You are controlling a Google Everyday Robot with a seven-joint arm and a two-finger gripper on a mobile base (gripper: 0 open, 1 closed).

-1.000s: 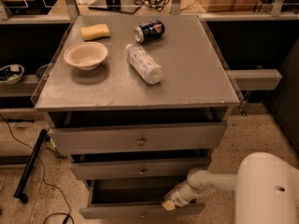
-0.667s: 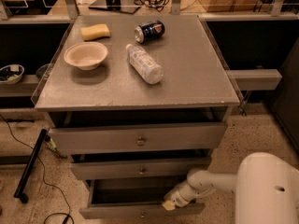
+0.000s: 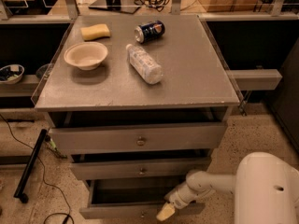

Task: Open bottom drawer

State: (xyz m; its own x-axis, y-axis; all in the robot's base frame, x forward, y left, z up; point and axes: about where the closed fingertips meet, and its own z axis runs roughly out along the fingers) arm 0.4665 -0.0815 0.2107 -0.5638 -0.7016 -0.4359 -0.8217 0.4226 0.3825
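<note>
Cream gripper (image 3: 164, 212) at grey bottom drawer (image 3: 117, 212)

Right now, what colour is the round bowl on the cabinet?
Round bowl: cream, camera view; pincer at grey bottom drawer.

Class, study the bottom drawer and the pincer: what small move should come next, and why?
Probably a short move away from the drawer. The bottom drawer already juts out past the middle drawer, its dark inside showing, and the pincer sits at its front edge.
</note>
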